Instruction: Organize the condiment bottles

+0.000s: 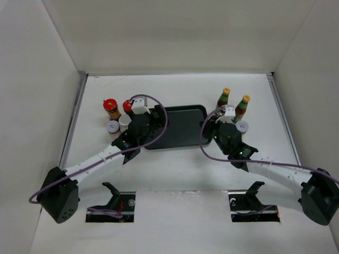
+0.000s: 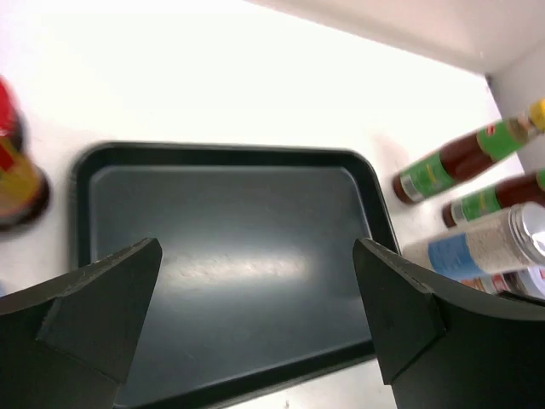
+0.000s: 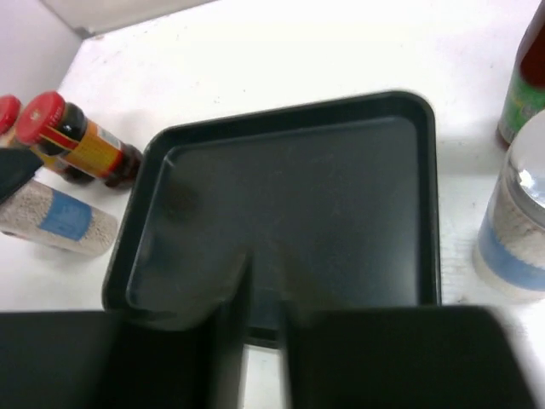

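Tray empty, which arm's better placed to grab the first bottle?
Left, likely: the left gripper is open beside the red-lidded jars; the right gripper is shut and empty, so must open first.

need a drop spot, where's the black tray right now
In the top view the black tray lies mid-table, red-lidded jars on its left and yellow-capped bottles on its right.

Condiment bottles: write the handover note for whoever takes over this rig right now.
Left gripper: open, empty, at the left edge of the black tray.
Right gripper: shut, empty, by its right edge.
Left of tray: two red-lidded jars, a white-lidded jar, a grey-topped jar.
Right of it: two green bottles, a second white-lidded jar, a second grey-topped jar.
Done: no bottle on the tray.
Left: apparently all the sorting.
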You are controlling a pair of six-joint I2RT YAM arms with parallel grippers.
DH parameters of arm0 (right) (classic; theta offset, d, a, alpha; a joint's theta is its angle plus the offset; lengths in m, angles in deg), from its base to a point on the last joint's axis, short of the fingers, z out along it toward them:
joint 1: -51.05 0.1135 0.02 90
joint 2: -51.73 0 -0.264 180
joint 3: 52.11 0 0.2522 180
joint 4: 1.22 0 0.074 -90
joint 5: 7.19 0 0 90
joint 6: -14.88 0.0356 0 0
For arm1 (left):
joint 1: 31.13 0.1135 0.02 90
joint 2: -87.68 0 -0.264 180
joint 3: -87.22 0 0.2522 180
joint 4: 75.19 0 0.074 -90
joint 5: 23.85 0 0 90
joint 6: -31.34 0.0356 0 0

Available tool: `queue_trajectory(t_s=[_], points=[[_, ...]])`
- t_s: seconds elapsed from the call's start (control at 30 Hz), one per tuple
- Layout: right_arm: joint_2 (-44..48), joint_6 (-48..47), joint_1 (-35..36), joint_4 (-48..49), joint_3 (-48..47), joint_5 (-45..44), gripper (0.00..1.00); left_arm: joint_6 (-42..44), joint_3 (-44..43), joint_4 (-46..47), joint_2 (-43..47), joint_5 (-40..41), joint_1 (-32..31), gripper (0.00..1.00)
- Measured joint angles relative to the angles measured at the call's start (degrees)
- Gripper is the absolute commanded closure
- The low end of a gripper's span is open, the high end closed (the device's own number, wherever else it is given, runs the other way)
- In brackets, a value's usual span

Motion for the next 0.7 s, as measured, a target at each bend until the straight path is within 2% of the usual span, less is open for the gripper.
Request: queue_trajectory(t_s=[0.07, 0.13, 0.17, 0.27, 0.33, 0.37, 0.47, 0.6, 0.7], points=[[2.1, -0.2, 0.4, -0.1, 0.0, -0.2, 0.85, 1.1, 2.2, 1.8, 2.3, 1.3, 0.0, 0.00], [4.5, -0.7, 1.4, -0.1, -0.1, -0.6, 0.76, 1.7, 4.2, 3.7, 3.4, 1.6, 0.0, 0.00], [5.6, -0.9, 1.8, -0.3, -0.2, -1.1, 0.75, 1.9, 5.1, 4.4, 3.5, 1.6, -0.1, 0.04], [8.9, -1.5, 1.6, -2.9, -2.0, -2.6, 0.73, 1.9, 6.7, 6.1, 2.8, 0.1, -0.1, 0.29], [9.8, -1.5, -1.1, -5.9, -4.5, -3.8, 0.71, 1.7, 7.6, 7.8, 2.0, -1.0, -0.2, 0.56], [9.8, -1.5, -3.1, -7.6, -6.0, -4.3, 0.69, 1.7, 8.0, 8.8, 1.6, -1.3, -0.4, 0.65], [9.0, -2.0, -8.5, -11.9, -10.0, -5.7, 0.54, 1.7, 9.4, 11.7, 0.1, -2.6, -1.5, 0.82], [5.5, -4.9, -13.8, -15.1, -14.4, -6.2, 0.34, 1.6, 12.0, 14.8, -0.9, -4.0, -2.7, 0.85], [1.7, -6.7, -16.8, -16.6, -17.0, -5.8, 0.29, 1.3, 14.1, 16.6, -0.9, -4.6, -3.0, 0.80]])
